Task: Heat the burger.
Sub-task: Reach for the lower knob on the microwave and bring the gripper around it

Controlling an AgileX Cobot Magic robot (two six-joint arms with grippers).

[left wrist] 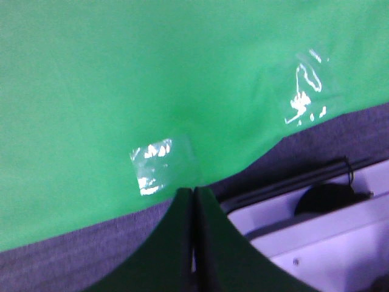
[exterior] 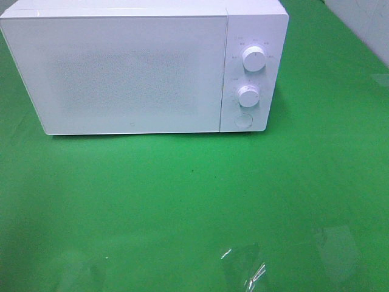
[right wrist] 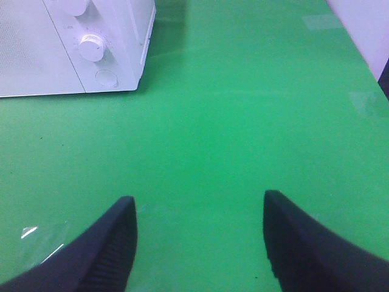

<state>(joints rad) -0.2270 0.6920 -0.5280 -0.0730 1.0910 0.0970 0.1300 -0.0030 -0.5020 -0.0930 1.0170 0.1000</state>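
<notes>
The burger shows in none of the three views. The microwave (exterior: 130, 70) stands toward the far edge of the desk (exterior: 182, 194) with its frosted door (exterior: 121, 73) closed. Whether the burger sits inside cannot be told.

The left gripper (left wrist: 193, 193) hangs over the near edge of the desk, its jaws clenched together on nothing. The right gripper (right wrist: 197, 204) hovers over bare green near the right edge, its jaws released and spread wide, looking toward the control panel.

With nothing on the desk to pick up, the step in hand is probably working the panel, and the right gripper is the better placed for it. The upper knob (exterior: 253, 59) and lower knob (exterior: 248, 95) are small and smooth. The jaws should narrow first, straddle the chosen knob squarely and close on its rim, then turn about the knob's own axis so it does not slip.

If the door must open, the round button (exterior: 244, 120) below the knobs likely wants a straight push. An angled push could slide the light microwave back.

Shiny tape patches (exterior: 243, 267) near the near edge are no obstacle.
</notes>
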